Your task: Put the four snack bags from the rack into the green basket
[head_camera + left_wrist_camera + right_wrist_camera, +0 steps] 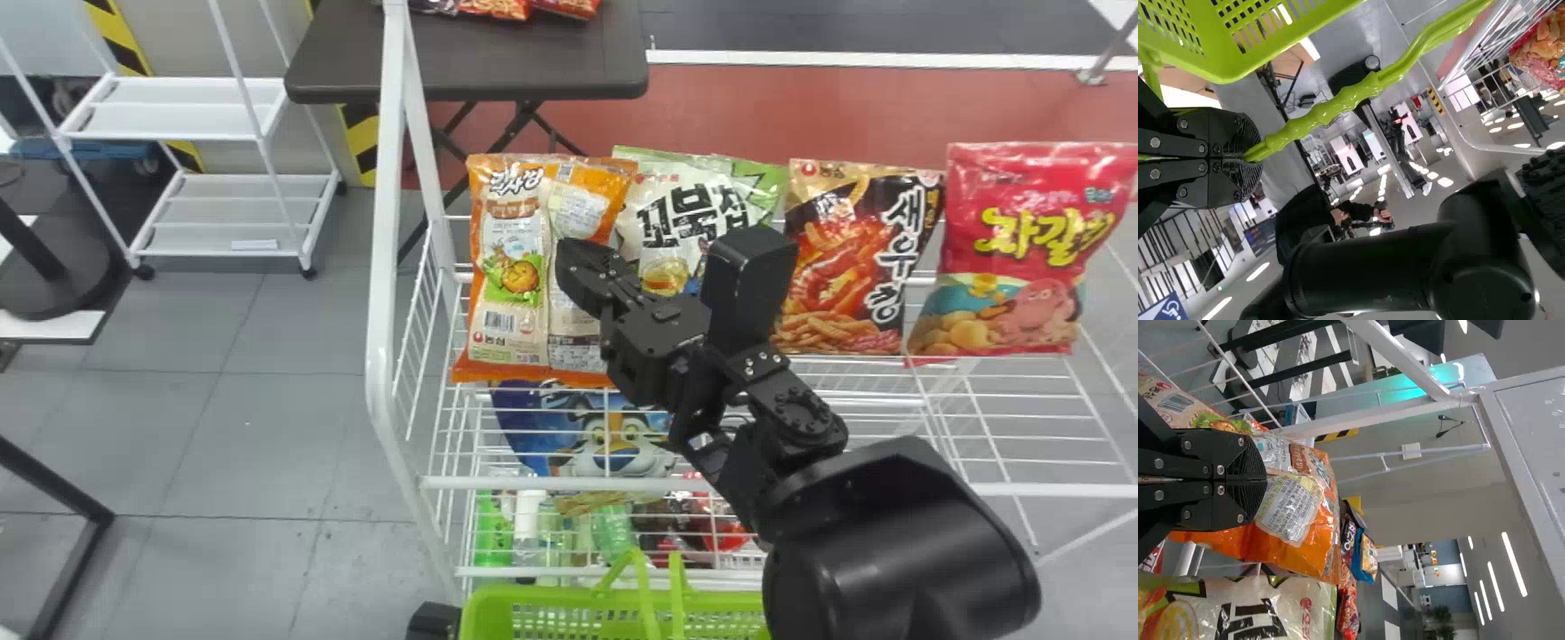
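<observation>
First pick, I judge: right pincer [1263, 480] pressed together, seemingly pinching a fold of the orange bag [508, 307]; three other bags [845, 267] right of it. Left pincer [1250, 157] clamps the handle [1331, 110]. Next: lift clear, then down and back to the green basket [484, 613].

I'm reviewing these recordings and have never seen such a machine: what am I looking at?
It's a two-armed robot. One picture looks down from its head; the other two come from cameras on its left and right wrists. On the white wire rack are an orange bag, a white-and-green bag, a black-and-orange bag and a red bag. The left hand is closed on the handle of the green basket. The right hand seems to pinch the orange bag.
</observation>
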Robot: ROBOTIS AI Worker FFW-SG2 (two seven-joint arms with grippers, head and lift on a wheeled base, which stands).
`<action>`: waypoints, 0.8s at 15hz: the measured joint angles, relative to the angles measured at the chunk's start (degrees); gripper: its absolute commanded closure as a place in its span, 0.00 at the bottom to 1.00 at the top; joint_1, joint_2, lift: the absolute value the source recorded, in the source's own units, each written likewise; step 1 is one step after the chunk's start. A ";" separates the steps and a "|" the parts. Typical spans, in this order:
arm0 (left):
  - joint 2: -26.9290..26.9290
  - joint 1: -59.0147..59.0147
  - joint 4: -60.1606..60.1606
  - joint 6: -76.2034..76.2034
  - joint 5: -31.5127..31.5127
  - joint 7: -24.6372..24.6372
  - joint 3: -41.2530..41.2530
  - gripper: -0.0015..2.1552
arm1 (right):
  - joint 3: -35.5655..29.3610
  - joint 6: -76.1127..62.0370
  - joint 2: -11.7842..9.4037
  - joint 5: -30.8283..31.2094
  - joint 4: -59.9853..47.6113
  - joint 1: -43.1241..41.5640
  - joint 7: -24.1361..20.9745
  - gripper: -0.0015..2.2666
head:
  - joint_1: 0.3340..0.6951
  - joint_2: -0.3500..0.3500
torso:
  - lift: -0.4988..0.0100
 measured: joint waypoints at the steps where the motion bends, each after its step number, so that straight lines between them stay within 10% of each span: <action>1: 0.00 0.30 -0.14 -0.41 0.04 -0.07 0.32 0.99 | -0.73 0.47 -0.86 -0.21 -3.89 3.11 1.00 0.82 | 1.00 0.41 | 0.97; 7: -0.31 0.58 -0.27 -0.85 0.79 0.03 3.46 0.99 | -9.00 -1.34 -9.72 -1.61 -29.33 27.00 2.98 0.82 | 1.00 0.19 | 0.97; 12: -1.72 2.87 -1.50 -0.77 3.38 -0.98 7.53 0.99 | -29.90 7.83 -16.23 -14.34 -37.52 38.61 10.26 0.82 | 1.00 0.00 | 0.97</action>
